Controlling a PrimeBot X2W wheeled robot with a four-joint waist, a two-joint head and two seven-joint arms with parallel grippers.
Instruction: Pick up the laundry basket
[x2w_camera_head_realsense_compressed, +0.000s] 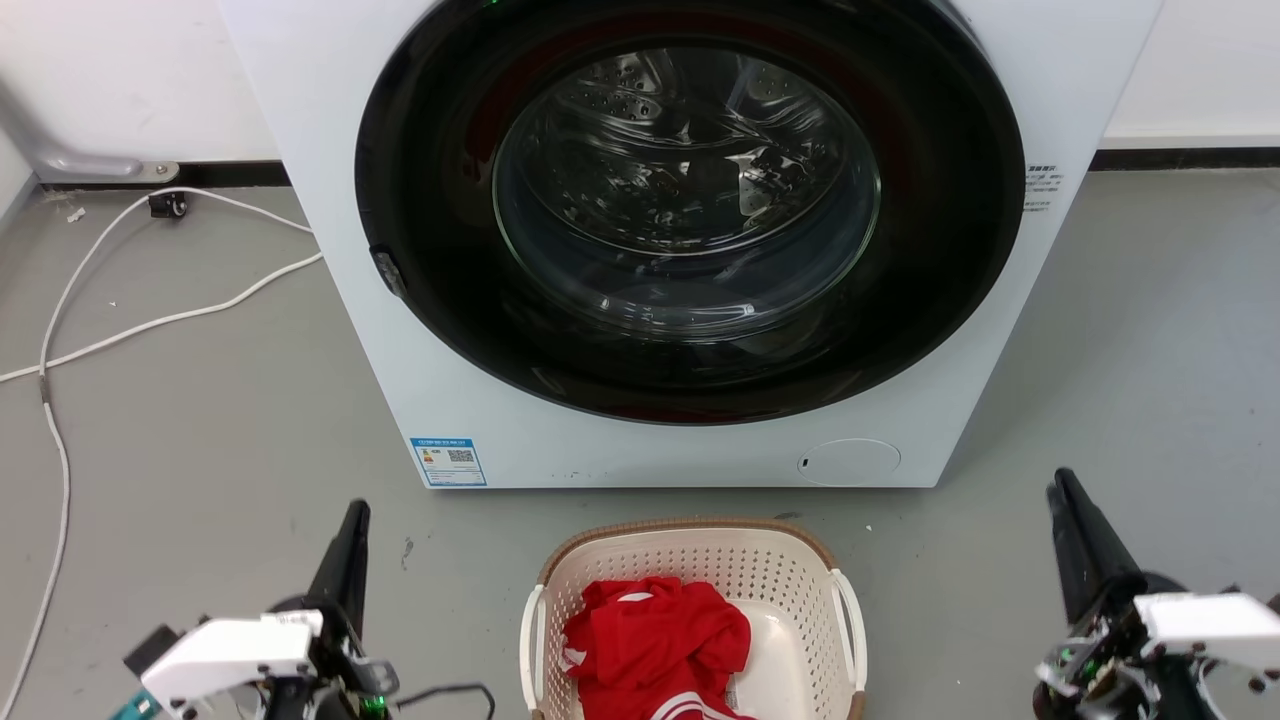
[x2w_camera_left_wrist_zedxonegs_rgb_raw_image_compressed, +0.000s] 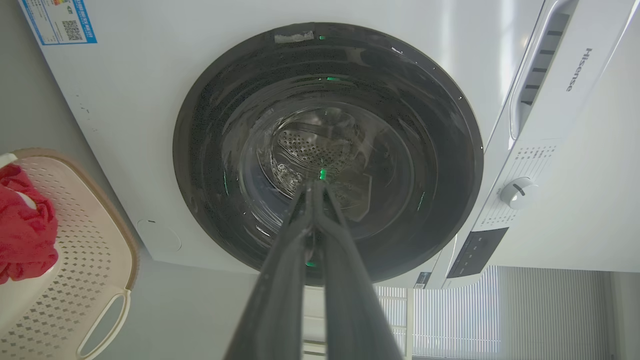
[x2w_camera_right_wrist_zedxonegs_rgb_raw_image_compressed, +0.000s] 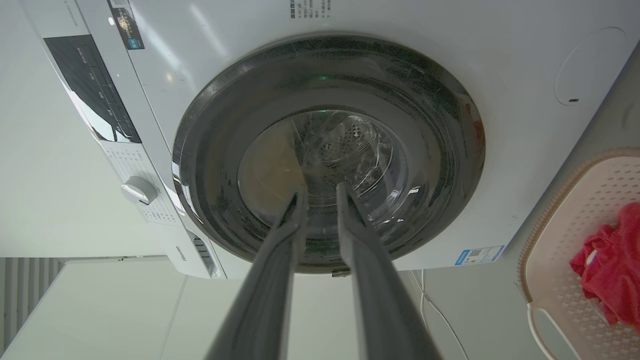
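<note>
Lower left of the head view, nearest the lens: left gripper (x2w_camera_head_realsense_compressed: 352, 520), fingers pointing up-frame over bare grey floor (x2w_camera_head_realsense_compressed: 200, 450). The left wrist view shows its two fingers pressed together to the tips, nothing between them. White cable (x2w_camera_head_realsense_compressed: 150, 322) trails across the floor in the upper left.

Centre: white washer (x2w_camera_head_realsense_compressed: 480, 400) takes up the upper middle, its round dark door (x2w_camera_head_realsense_compressed: 685, 200) closed. Directly below, at bottom centre, the laundry basket (x2w_camera_head_realsense_compressed: 690, 527) sits on the floor just in front of the washer, a strip of floor showing between them. Brown rim, perforated cream walls, a white handle on each side: left handle (x2w_camera_head_realsense_compressed: 530, 625), right handle (x2w_camera_head_realsense_compressed: 851, 615). Red garment (x2w_camera_head_realsense_compressed: 655, 640) heaped inside. The basket's near end is cut off by the bottom edge.

Lower right: right gripper (x2w_camera_head_realsense_compressed: 1068, 500), also pointing up-frame. The right wrist view shows a narrow gap between its fingers, empty.

Judgement: the step in hand is the approach. One gripper flanks the basket on either side, each well apart from its handle, and the basket is not yet lifted. The next move likely calls for both arms to come inward and down toward the side handles. The left fingers would have to part first. Then each pair closes on a handle, and the lift goes evenly so the load does not tip.
</note>
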